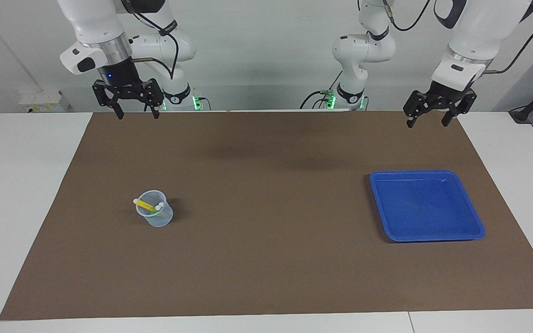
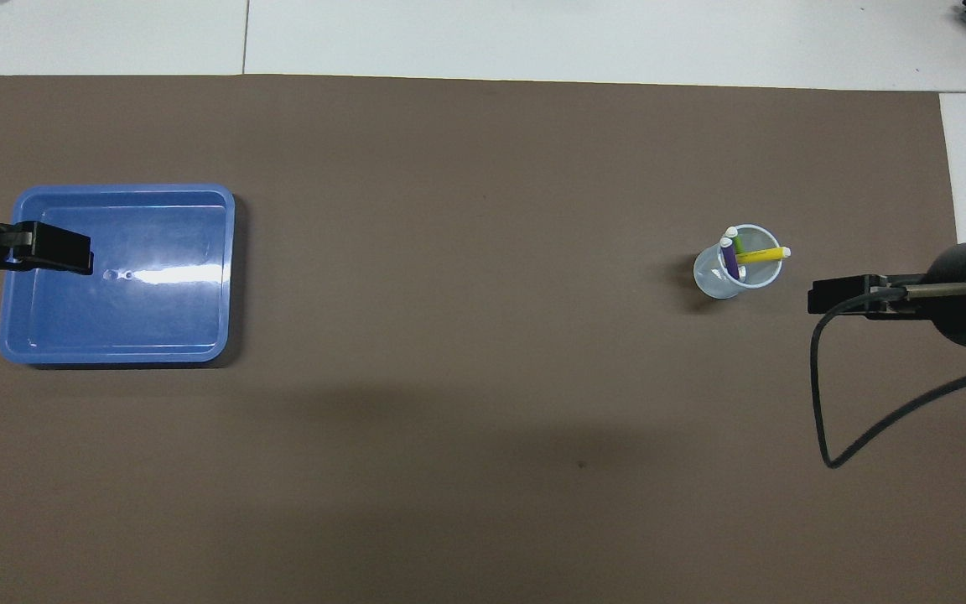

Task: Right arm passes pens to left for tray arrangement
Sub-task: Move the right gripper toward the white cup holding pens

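Observation:
Three pens stand in a small clear cup (image 1: 154, 215) on the brown mat toward the right arm's end: a yellow pen (image 1: 146, 204), a purple pen (image 2: 729, 258) and a green pen (image 2: 738, 242), all with pale caps. The cup also shows in the overhead view (image 2: 737, 274). The blue tray (image 1: 426, 206) lies empty toward the left arm's end and also shows in the overhead view (image 2: 114, 319). My right gripper (image 1: 137, 114) hangs open and empty, high over the mat's edge by its base. My left gripper (image 1: 428, 122) hangs open and empty, high over the mat's edge by the tray's end.
The brown mat (image 1: 266, 259) covers most of the white table (image 1: 26, 185). A black cable (image 2: 823, 394) loops from the right wrist over the mat. A wide stretch of bare mat lies between the cup and the tray.

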